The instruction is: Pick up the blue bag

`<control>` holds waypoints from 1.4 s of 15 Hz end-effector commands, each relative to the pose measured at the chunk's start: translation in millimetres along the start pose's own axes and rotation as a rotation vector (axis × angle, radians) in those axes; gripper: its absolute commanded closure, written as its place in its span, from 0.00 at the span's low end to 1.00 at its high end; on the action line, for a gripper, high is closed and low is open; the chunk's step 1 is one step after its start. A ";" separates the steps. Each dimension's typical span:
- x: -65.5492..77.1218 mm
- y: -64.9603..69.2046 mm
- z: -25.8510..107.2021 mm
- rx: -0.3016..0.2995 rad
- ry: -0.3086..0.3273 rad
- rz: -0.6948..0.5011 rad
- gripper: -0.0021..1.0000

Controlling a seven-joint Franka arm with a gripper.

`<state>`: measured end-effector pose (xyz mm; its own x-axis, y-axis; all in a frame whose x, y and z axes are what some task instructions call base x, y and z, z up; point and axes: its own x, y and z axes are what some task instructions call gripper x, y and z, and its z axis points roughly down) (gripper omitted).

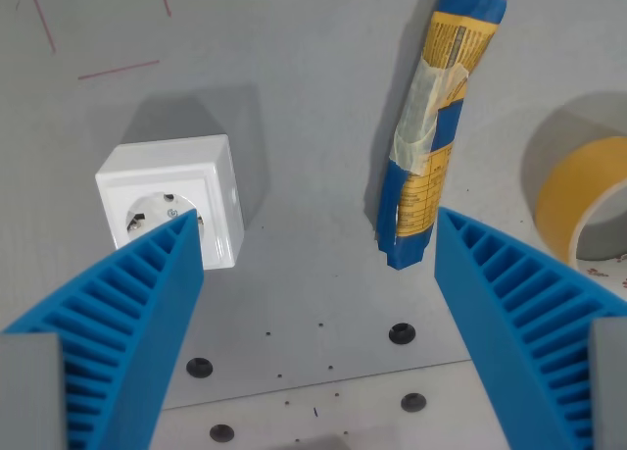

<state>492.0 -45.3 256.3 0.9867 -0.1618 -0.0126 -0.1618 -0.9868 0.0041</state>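
The blue bag (431, 126), a narrow blue and yellow packet with clear tape across it, lies on the grey table and runs from the top edge down to mid-frame, right of centre. My gripper (318, 229) is open, its two blue ribbed fingers (127, 313) rising from the lower corners. The bag's lower end sits just inside the right finger's tip. Nothing is held between the fingers.
A white socket box (176, 200) stands on the wrist view's left, its lower corner behind the left fingertip. A roll of yellow tape (588, 200) lies at the right edge. Several screw holes (400, 332) dot the table near the bottom. Red lines mark the top left.
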 end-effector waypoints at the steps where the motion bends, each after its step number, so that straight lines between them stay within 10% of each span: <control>1: 0.2 0.1 -1.7 0.001 0.004 0.000 0.00; 21: -7.5 17.7 22.1 0.019 0.091 0.088 0.00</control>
<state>488.2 -60.0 234.5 0.9803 -0.1961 -0.0244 -0.1960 -0.9806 0.0061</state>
